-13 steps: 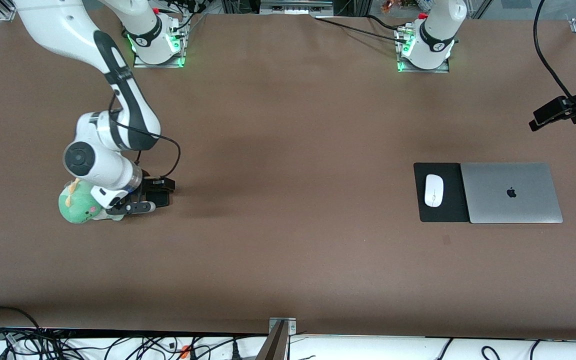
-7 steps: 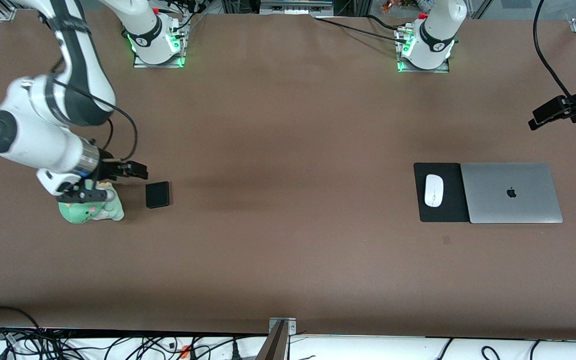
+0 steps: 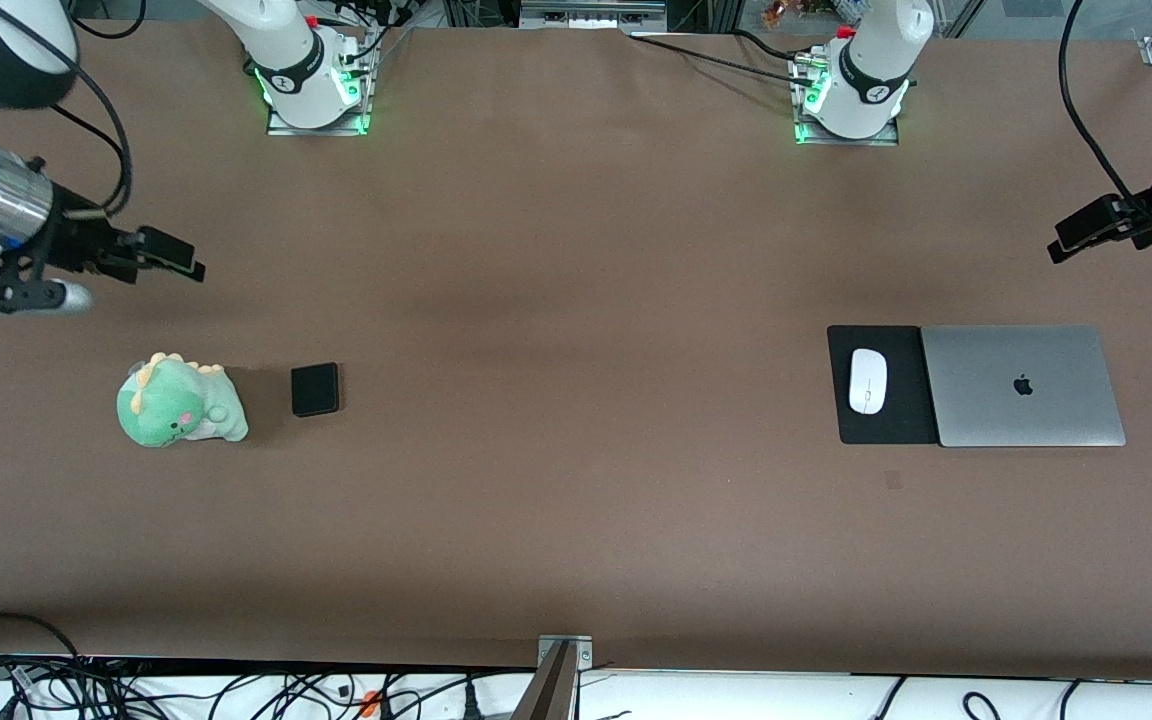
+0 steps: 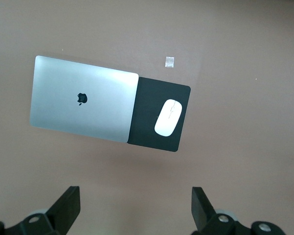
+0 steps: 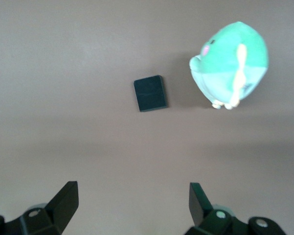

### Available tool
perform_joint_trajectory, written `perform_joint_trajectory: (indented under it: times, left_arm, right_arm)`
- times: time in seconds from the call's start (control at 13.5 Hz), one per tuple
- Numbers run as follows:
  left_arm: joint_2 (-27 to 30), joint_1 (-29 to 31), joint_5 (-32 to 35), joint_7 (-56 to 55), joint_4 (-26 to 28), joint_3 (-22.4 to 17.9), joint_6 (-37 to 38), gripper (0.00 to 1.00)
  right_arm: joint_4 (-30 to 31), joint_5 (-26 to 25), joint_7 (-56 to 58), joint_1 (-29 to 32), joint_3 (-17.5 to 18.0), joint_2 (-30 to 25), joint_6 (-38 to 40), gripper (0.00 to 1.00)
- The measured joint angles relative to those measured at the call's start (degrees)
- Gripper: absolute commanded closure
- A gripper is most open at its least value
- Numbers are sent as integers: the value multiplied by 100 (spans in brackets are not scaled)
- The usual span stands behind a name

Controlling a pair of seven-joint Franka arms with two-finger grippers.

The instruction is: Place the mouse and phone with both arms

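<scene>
The mouse [image 3: 868,381] is seen on the mouse pad [image 3: 881,425]; the phone [image 3: 315,389] beside a plush dinosaur [image 3: 179,403]. The left gripper [image 4: 136,205] and right gripper [image 5: 133,203] are held wide, empty, above the desk [image 3: 576,500].

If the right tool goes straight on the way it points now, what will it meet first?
Probably only bare table. The right tool hangs open above it, pointing down; the phone and the green plush toy appear to lie off its line, though depth is unclear.
</scene>
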State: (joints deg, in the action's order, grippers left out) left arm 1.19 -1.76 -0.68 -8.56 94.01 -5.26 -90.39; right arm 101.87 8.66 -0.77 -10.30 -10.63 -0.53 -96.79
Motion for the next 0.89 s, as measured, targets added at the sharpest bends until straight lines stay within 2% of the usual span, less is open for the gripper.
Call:
perform_joint_trajectory:
  times: [0.15,0.3,0.37,0.89]
  left_arm:
    - [0,1,0,0,-5,-8,-3,0]
    - [0,1,0,0,-8,-9,-3,0]
    - [0,1,0,0,-9,-10,-4,0]
    - [-1,1,0,0,-13,-11,-4,0]
  right_arm:
    - [-366,-287,0,339,181,-123,556,0]
    - [-712,-648,0,804,686,-153,968,0]
    - [-830,-732,0,889,817,-157,1076,0]
    - [-1398,-896,1,1015,842,-61,1072,0]
